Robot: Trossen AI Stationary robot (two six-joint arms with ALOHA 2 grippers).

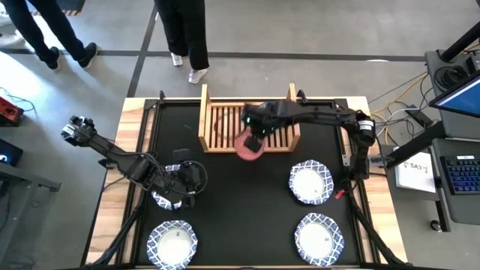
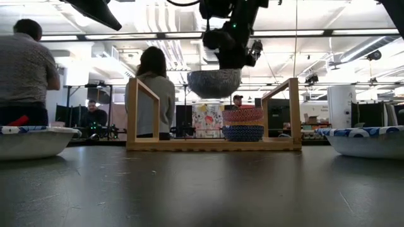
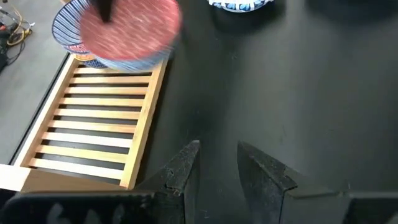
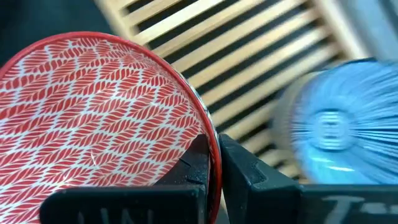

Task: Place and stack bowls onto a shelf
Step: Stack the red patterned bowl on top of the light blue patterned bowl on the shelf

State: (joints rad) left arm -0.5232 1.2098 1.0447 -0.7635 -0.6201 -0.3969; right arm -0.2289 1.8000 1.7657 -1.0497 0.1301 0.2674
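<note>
My right gripper [image 1: 253, 136] is shut on a red-patterned bowl [image 1: 249, 148], which is in the air over the near edge of the wooden shelf [image 1: 217, 124]. In the low view this bowl [image 2: 214, 82] hangs above the slats. On the shelf's right half stand two small stacked bowls [image 2: 243, 123]; the top one shows light blue from above [image 4: 329, 134]. At the table's left, my left gripper [image 3: 217, 163] is open over bare table, beside a white blue-rimmed bowl [image 1: 166, 199]. My right gripper pinches the red bowl's rim [image 4: 214, 149], one finger inside the bowl and one outside. The fingers come slanting down from above. The bowl is lifted clear of the shelf and hangs below the gripper, mouth up.
White blue-rimmed bowls sit on the black table: one at the near left [image 1: 172, 244], two on the right [image 1: 310, 182] [image 1: 320, 238]. The shelf's left half [image 3: 99, 118] shows bare slats. People stand and sit beyond the table's far edge [image 2: 151, 88].
</note>
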